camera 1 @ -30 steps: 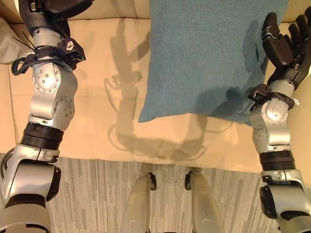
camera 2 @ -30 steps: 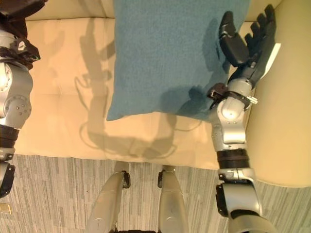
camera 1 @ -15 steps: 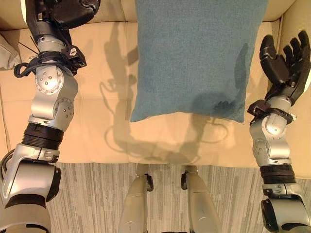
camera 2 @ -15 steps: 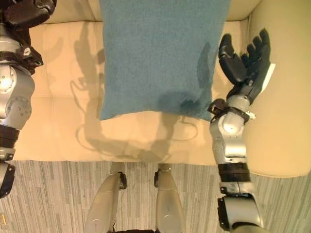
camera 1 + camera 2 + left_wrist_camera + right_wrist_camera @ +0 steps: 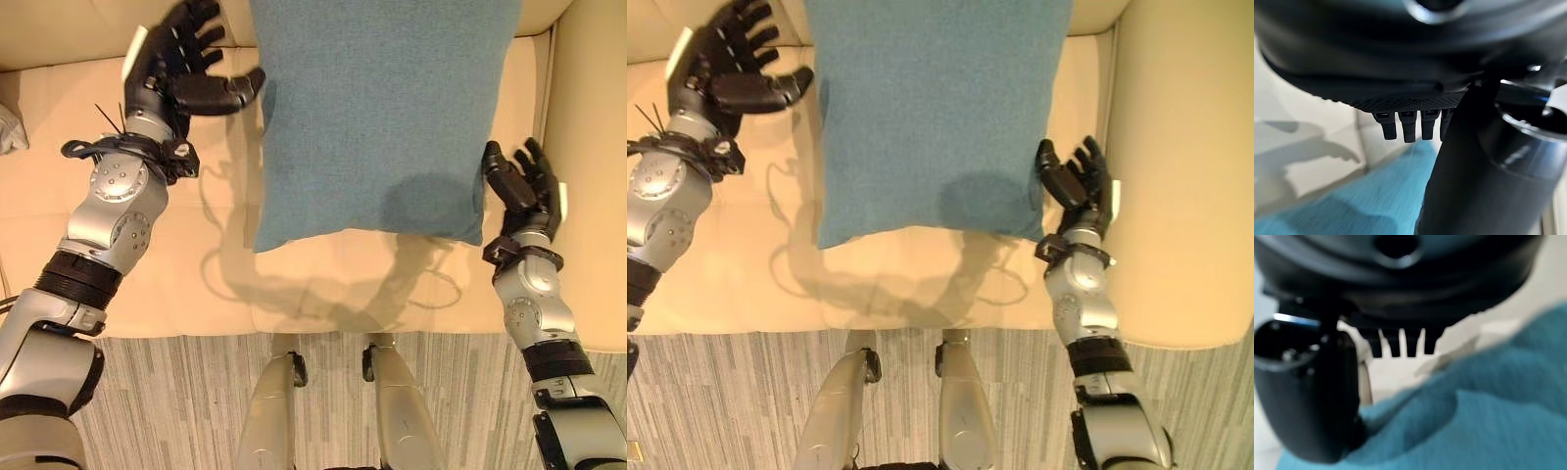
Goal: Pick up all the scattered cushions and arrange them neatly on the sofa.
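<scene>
We see the teal cushion (image 5: 377, 117) lying on the sofa (image 5: 147, 264) between our spread left hand (image 5: 181, 69) and right hand (image 5: 524, 186).

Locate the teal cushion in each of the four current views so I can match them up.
Left eye view: teal cushion fills the upper centre, on the cream sofa, between the open left hand and right hand.
Right eye view: upper centre.
Left wrist view: past the fingers.
Right wrist view: beside the thumb.
Shared landmark: the sofa seat.
</scene>
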Controlling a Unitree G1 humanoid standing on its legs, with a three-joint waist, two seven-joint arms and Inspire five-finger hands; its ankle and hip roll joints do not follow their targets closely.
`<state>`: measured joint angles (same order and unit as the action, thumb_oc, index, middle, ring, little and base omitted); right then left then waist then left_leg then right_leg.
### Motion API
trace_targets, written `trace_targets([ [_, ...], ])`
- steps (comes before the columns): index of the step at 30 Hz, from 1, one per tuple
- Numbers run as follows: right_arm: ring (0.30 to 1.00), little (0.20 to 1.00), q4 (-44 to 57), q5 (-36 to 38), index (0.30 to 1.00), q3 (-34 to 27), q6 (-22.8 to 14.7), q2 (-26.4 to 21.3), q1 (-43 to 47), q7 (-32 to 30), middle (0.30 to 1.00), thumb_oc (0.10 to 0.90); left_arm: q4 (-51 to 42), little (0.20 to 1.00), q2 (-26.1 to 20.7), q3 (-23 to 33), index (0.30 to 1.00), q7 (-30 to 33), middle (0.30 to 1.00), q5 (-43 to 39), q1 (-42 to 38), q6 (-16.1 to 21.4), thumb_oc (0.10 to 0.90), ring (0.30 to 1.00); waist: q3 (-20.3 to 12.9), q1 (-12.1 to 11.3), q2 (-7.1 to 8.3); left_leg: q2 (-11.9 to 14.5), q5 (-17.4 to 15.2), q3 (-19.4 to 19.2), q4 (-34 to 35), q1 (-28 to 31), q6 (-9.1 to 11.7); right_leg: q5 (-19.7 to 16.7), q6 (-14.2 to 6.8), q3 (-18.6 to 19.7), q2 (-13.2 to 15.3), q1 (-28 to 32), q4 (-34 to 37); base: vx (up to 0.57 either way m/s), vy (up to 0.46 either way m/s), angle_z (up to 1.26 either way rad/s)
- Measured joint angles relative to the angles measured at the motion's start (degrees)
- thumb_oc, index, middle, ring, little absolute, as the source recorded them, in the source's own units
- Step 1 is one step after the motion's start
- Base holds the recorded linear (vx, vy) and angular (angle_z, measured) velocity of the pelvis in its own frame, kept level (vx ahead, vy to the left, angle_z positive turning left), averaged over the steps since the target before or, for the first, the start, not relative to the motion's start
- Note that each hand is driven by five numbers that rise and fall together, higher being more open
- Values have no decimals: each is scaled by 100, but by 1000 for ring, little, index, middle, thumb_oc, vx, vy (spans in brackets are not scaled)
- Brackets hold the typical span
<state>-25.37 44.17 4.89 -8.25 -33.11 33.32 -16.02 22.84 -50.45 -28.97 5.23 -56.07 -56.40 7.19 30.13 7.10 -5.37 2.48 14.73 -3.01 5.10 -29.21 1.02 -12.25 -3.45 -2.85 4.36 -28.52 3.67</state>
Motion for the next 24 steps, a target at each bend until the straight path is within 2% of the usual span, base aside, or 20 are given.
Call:
trace_targets([
  [7, 900, 900, -65, 621, 900, 401, -1, -14, 110, 486, 900, 800, -60, 900, -28, -243, 900, -323, 900, -237, -7, -86, 800, 900, -1, -4, -2, 14, -6, -106, 0, 29, -2, -51, -1, 102, -14, -5, 48, 23, -5, -6],
  [11, 900, 900, -75, 695, 900, 593, 10, -116, 108, 603, 900, 800, 0, 900, -65, -461, 900, -320, 900, 73, -96, -167, 800, 900, -3, 3, -5, 16, -8, -111, 0, 76, -1, -58, 1, 106, -16, 39, 49, 5, -9, -1],
  [14, 900, 900, -71, 714, 900, 617, 68, -133, 144, 754, 900, 800, 594, 900, 198, -480, 900, -325, 900, 798, -373, -383, 800, 900, -4, 18, -7, 20, -10, -111, 0, 100, 2, -58, 1, 101, -19, 67, 51, 0, 0, 0],
  [20, 900, 900, -55, 705, 900, 829, 115, -196, 204, 833, 900, 800, 1342, 900, 999, -350, 900, -190, 900, 1777, -617, -508, 800, 900, -8, 9, -14, 18, -14, -111, 0, 148, 7, -58, 1, 120, -19, 101, 55, 0, 0, 0],
  [21, 300, 300, -55, 703, 300, 859, 127, -218, 215, 843, 300, 400, 1526, 900, 1158, -303, 900, -184, 900, 1995, -677, -517, 800, 900, -8, 5, -14, 17, -15, -112, 0, 151, 8, -58, 1, 125, -18, 102, 55, 0, 0, 0],
  [22, 300, 300, -56, 690, 300, 900, 132, -232, 228, 846, 300, 400, 1735, 811, 1385, -120, 811, -177, 811, 2245, -700, -514, 740, 811, -9, 4, -14, 17, -15, -112, 0, 155, 9, -58, 1, 126, -16, 107, 55, 0, 0, 0],
  [24, 300, 300, -58, 630, 300, 982, 160, -249, 291, 853, 300, 400, 1948, 300, 1647, 66, 300, -145, 300, 2319, -719, -512, 400, 300, -9, 4, -13, 17, -15, -114, 1, 153, 8, -59, 2, 133, -17, 101, 55, 0, 0, 0],
])
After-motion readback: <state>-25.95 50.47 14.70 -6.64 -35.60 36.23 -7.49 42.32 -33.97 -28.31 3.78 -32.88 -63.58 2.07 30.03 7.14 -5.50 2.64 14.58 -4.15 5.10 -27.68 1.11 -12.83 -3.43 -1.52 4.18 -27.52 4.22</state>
